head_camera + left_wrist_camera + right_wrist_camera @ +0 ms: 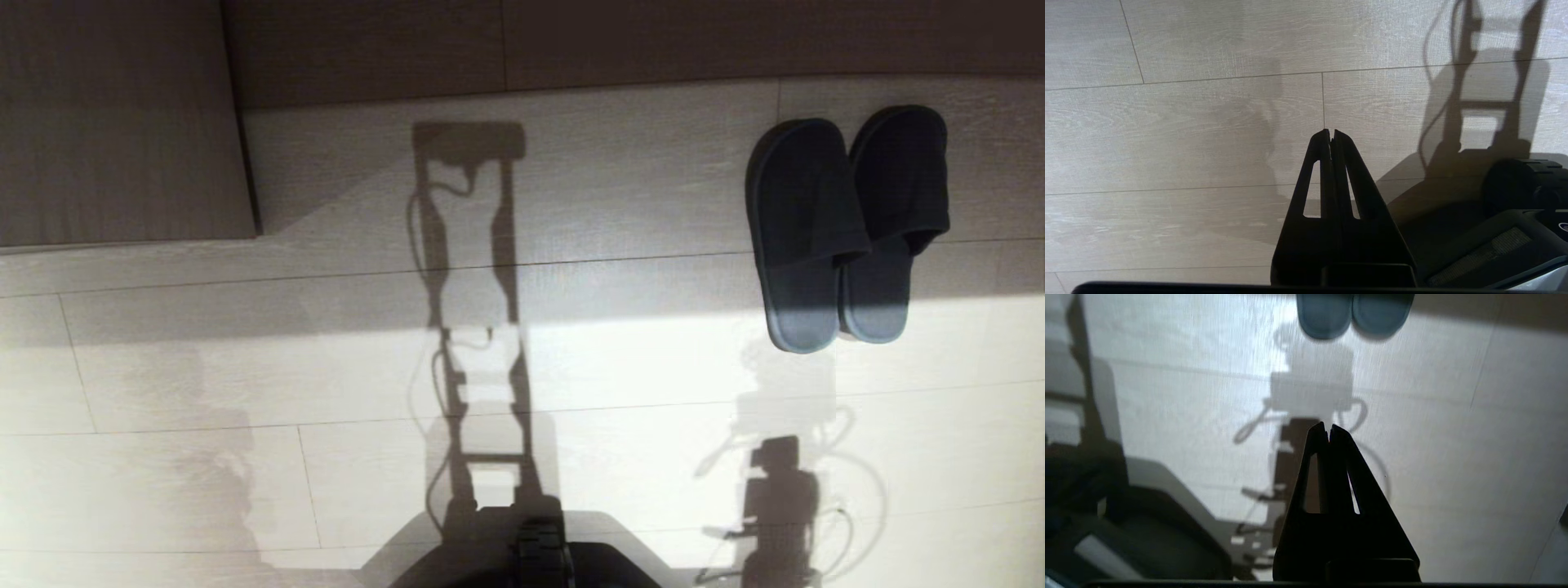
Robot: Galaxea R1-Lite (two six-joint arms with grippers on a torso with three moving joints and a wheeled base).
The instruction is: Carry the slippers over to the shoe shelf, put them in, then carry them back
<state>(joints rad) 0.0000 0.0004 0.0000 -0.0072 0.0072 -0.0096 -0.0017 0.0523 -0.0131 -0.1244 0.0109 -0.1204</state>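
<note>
Pair of grey-blue slippers (845,229) side by side and touching on the pale plank floor (245,367), toward the right side of the head view, toes pointing at the shaded strip along the far wall base, heels just into the sunlit band. Darker wood-grain panel (114,122) at the far left corner of the floor, well apart from the slippers. Left tool (1332,136) closed, fingers pressed together, empty, hanging over bare floor beside the dark robot base (1515,220). Right tool (1327,430) likewise closed and empty, aimed toward the slippers' heels but well short of them, above its own shadow (1310,388). Long shadow of the robot (473,327) down the middle of the floor.
</note>
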